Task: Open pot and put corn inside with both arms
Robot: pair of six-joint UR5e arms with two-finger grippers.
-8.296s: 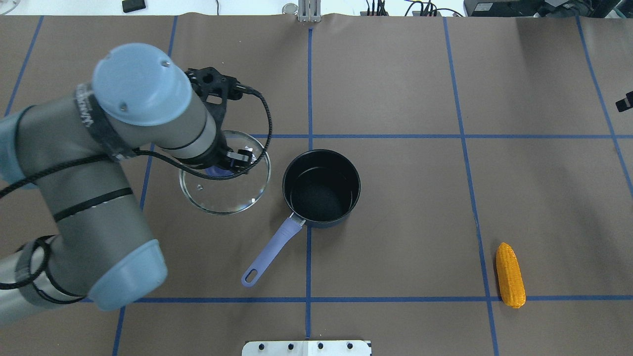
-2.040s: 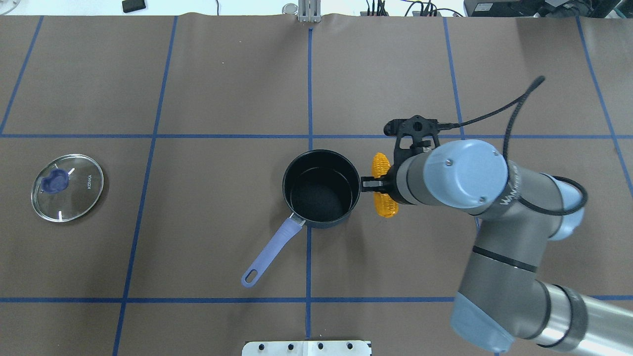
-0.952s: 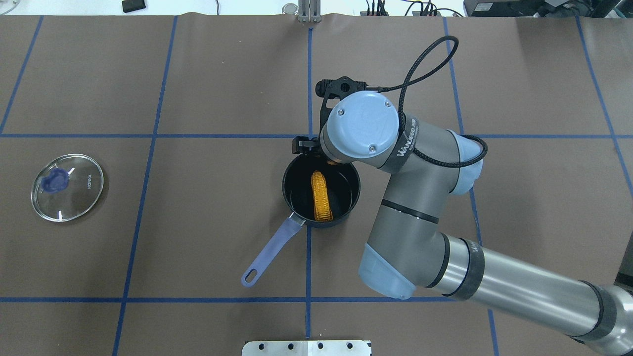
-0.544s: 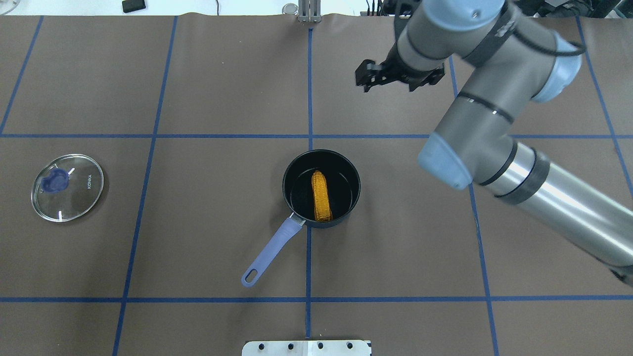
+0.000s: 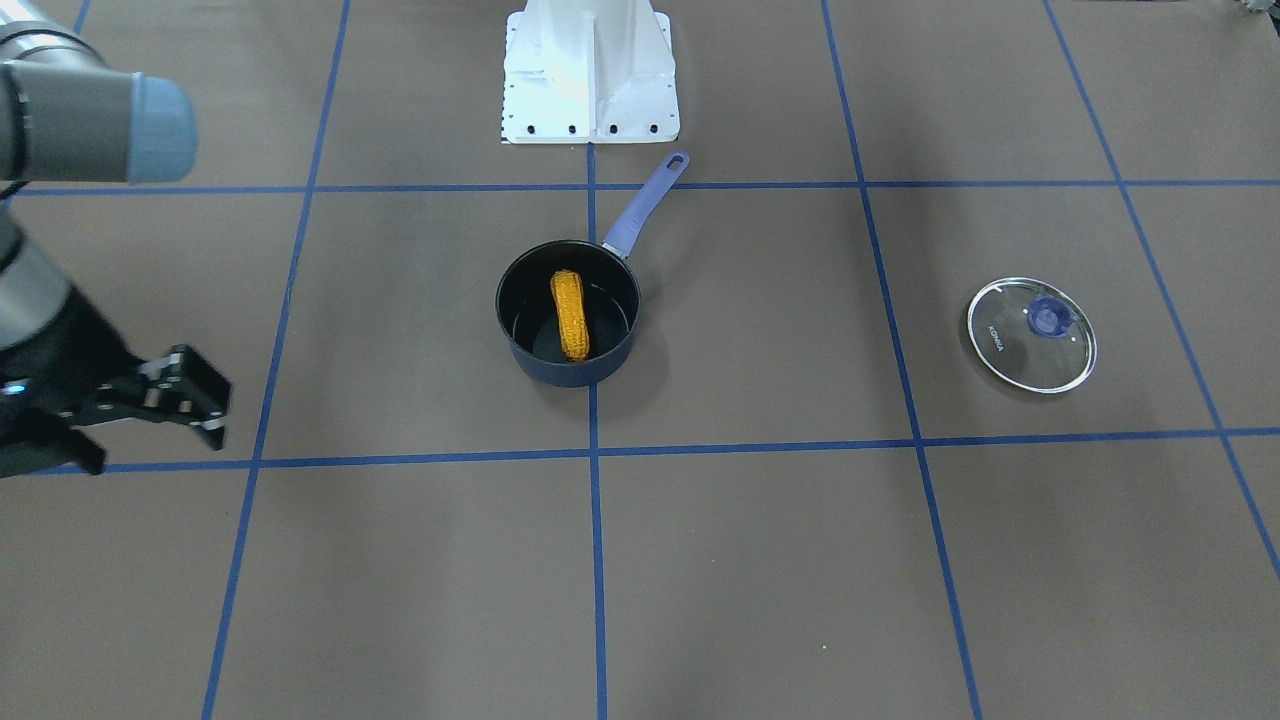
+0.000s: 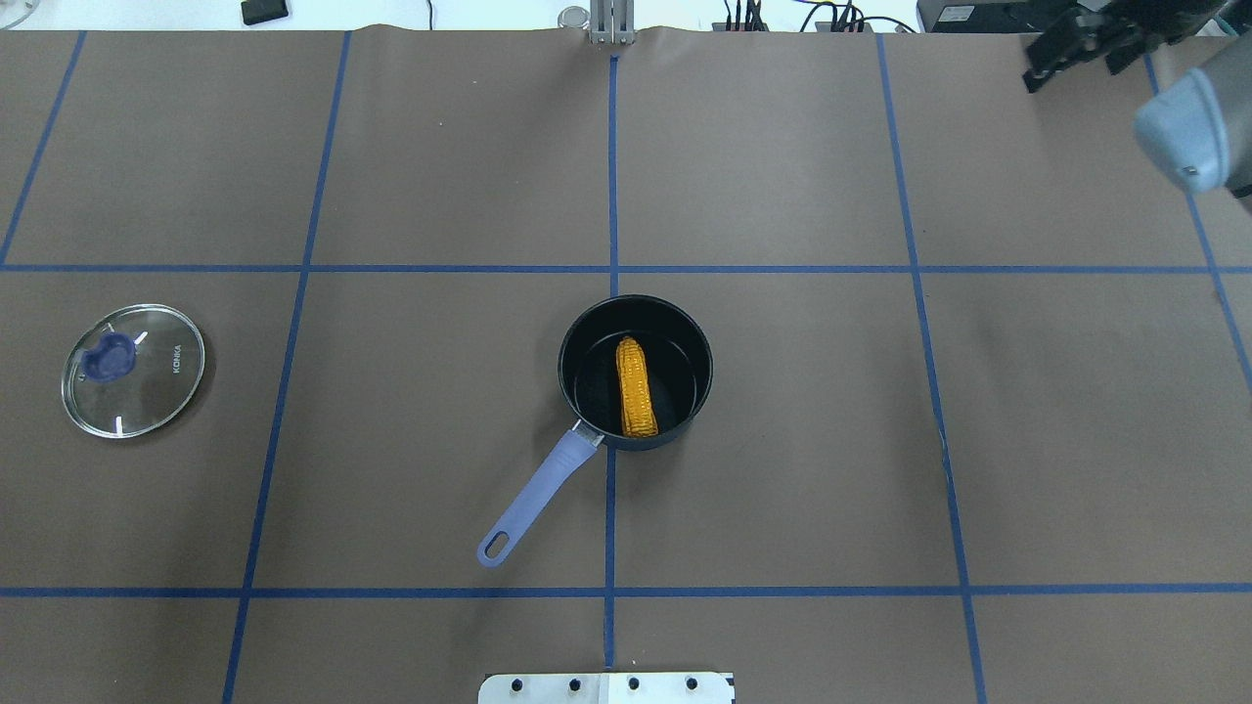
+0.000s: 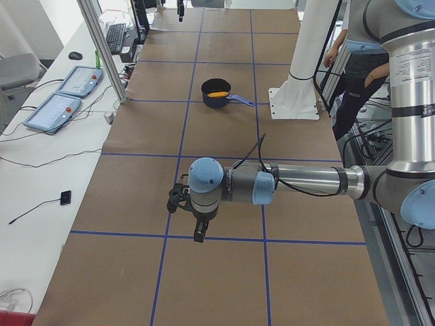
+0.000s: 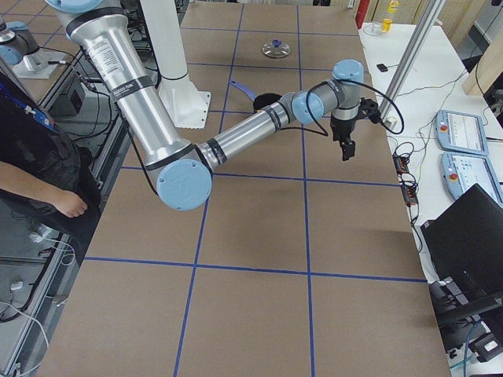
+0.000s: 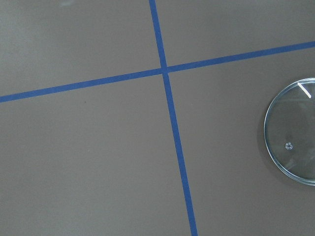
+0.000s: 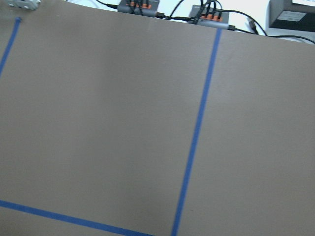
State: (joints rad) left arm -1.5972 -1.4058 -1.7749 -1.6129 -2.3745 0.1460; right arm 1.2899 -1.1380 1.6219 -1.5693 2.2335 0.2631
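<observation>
Right jaws apart; KONKA lid [image 6: 134, 372]

Orange-yellow corn [image 6: 636, 388] lies flat inside the open black pot [image 6: 685, 323].

Overhead and front cameras look steeply down from opposite sides — sharing the dark lavender-handled pot [image 6: 592, 386]. End cameras sight along the brown paper-covered table [image 7: 224, 136]; wrist cameras view it closely.
</observation>
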